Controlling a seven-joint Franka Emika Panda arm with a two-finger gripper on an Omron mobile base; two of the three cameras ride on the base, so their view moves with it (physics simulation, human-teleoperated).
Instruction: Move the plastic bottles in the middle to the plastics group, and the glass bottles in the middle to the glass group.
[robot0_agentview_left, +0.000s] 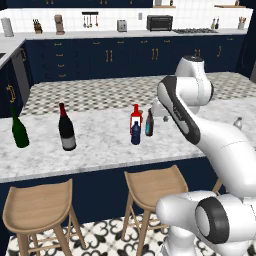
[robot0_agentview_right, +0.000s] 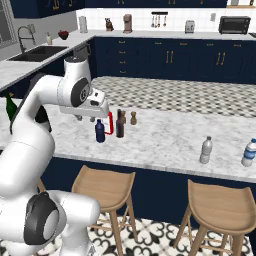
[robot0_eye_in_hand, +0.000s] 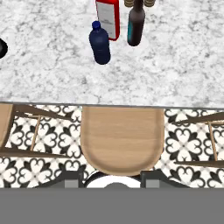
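Hovering high over a stool (robot0_eye_in_hand: 121, 140) short of the counter (robot0_eye_in_hand: 52, 65) — gripper (robot0_eye_in_hand: 112, 175) jaws' gap unclear, nothing held. Blue bottle (robot0_eye_in_hand: 100, 43) waiting mid-counter beside red bottle (robot0_eye_in_hand: 108, 17) and brown bottle (robot0_eye_in_hand: 136, 24) — untouched, presumably lining up.

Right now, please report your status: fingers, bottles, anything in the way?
Fingers bare, gap unclear, hanging over a stool. Blue bottle, red bottle, brown bottle unmoved mid-counter. Way ahead open.

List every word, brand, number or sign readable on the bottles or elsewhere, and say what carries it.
No text can be read.
Flat red bottle: white label, print too blurred to read.
Slim dark brown bottle: teal label, no legible letters.
Stubby dark blue bottle: no marking visible.
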